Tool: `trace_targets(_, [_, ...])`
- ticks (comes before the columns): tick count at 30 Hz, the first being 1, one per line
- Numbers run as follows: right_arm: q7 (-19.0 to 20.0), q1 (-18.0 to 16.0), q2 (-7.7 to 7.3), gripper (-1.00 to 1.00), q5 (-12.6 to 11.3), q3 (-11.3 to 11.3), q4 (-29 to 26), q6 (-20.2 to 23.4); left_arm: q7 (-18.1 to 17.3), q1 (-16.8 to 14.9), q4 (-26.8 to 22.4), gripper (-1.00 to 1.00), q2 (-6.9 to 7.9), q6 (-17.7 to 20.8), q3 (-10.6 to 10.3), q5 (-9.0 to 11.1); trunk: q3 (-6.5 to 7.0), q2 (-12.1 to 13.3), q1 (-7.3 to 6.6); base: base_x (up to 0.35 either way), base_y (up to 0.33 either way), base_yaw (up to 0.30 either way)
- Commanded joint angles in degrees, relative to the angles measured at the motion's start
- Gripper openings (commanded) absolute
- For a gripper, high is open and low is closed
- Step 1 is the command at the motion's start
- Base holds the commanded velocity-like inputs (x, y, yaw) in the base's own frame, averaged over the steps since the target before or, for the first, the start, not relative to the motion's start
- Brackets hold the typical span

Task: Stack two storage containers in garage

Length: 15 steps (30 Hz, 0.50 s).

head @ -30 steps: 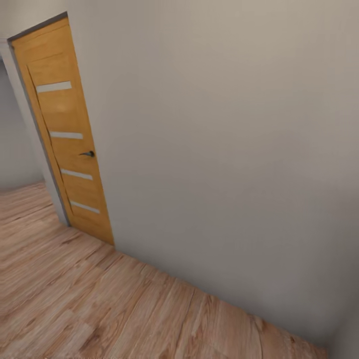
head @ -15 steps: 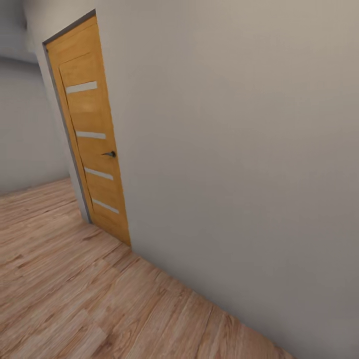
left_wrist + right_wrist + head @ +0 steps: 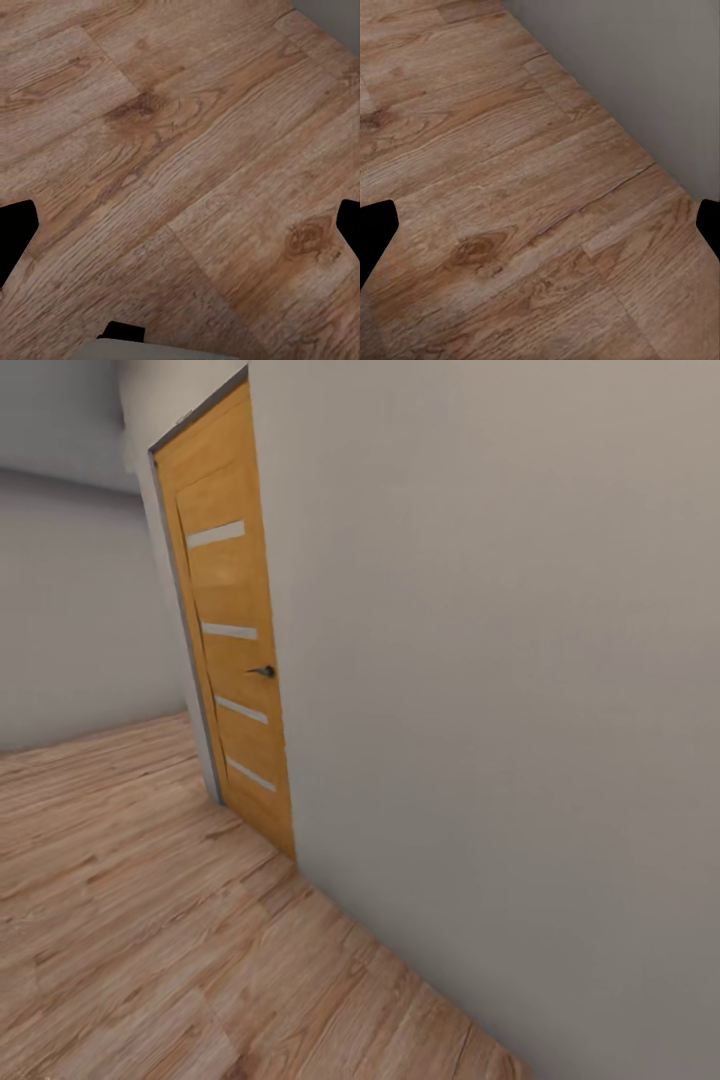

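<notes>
The two storage containers are out of view. My left gripper (image 3: 181, 229) hangs open over light wood planks (image 3: 187, 150), its dark fingertips (image 3: 15, 232) far apart with nothing between them. My right gripper (image 3: 541, 229) is open too, above the same planks (image 3: 510, 225) close to the foot of a beige wall (image 3: 645, 67).
An orange wooden door (image 3: 235, 630) with pale strips and a dark handle (image 3: 263, 672) stands shut at the left end of a long beige wall (image 3: 500, 660). Left of the door a passage (image 3: 80, 640) runs on. Plank flooring (image 3: 150, 920) spreads to the left and front.
The whole head view has swung: the door now sits further right in the picture and more of the passage at its left shows. The camera moved, not the door.
</notes>
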Motion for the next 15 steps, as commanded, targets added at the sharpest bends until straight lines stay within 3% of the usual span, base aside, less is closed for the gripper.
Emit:
trace_targets(1, [-0.01, 0.05, -0.03, 1.0, -0.1, 0.19, -0.13, -0.02, 0.27, -0.01, -0.01, 1.0, -0.02, -0.12, -0.02, -0.1, -0.03, -0.02, 0.04, 0.305, 0.0, 0.289])
trace_targets(8, [-0.01, 0.05, -0.03, 1.0, -0.1, 0.19, -0.13, -0.03, 0.27, -0.01, -0.01, 1.0, -0.02, -0.11, -0.02, -0.1, -0.03, -0.02, 0.04, 0.215, 0.0, 0.289])
trace_targets(15, [-0.01, 0.05, -0.03, 1.0, -0.1, 0.19, -0.13, -0.03, 0.27, -0.01, -0.01, 1.0, -0.04, -0.11, -0.02, -0.1, -0.03, -0.02, 0.04, 0.074, 0.0, 0.29])
